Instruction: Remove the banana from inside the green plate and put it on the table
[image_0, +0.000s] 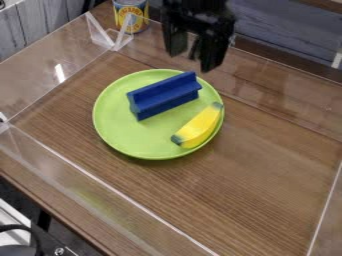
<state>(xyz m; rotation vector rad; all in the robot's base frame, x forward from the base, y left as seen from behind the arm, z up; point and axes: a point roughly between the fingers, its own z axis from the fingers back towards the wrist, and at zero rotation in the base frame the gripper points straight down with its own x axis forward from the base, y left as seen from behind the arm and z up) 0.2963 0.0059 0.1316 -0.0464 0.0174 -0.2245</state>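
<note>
The banana (199, 127) is small and yellow and lies on the right side of the round green plate (118, 122), close to its rim. A blue rectangular block (164, 95) stands on the plate beside it, up and to the left. My black gripper (194, 55) hangs open above the plate's far edge, fingers pointing down, nothing between them. It is above and behind the banana, apart from it. The plate rests on the brown wood-grain table (267, 170).
Clear acrylic walls (34, 70) border the table on all sides. A yellow can (128, 15) stands beyond the far wall at the upper left.
</note>
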